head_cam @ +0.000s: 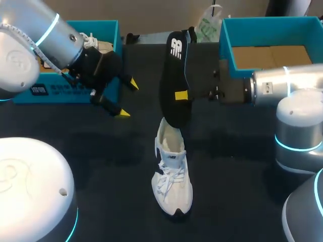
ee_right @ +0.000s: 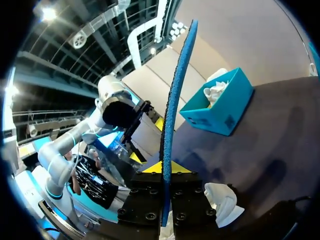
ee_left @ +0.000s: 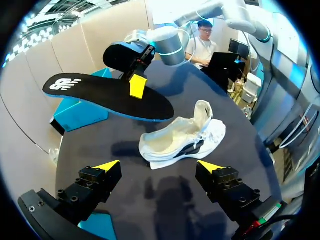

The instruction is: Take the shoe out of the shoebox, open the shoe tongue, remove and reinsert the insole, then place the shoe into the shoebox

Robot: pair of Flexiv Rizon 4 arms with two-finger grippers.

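A white shoe (head_cam: 171,174) lies on the dark table (head_cam: 101,151), its opening toward the back. Above its heel hangs the black insole (head_cam: 175,75) with a blue underside, held face up by my right gripper (head_cam: 181,96), which is shut on its middle. The right wrist view has the insole (ee_right: 175,100) edge-on, rising from between the fingers, with the shoe (ee_right: 222,200) below. My left gripper (head_cam: 126,98) hovers open to the left of the insole, nothing in it. In the left wrist view, the shoe (ee_left: 182,137) lies ahead of the open left gripper (ee_left: 160,165), with the insole (ee_left: 107,95) above it.
A blue shoebox (head_cam: 65,88) with another white shoe in it stands at the back left behind my left arm. A second blue box (head_cam: 227,48) with a cardboard floor stands at the back right, beside my right arm. A white plastic bag (head_cam: 207,25) lies at the back edge.
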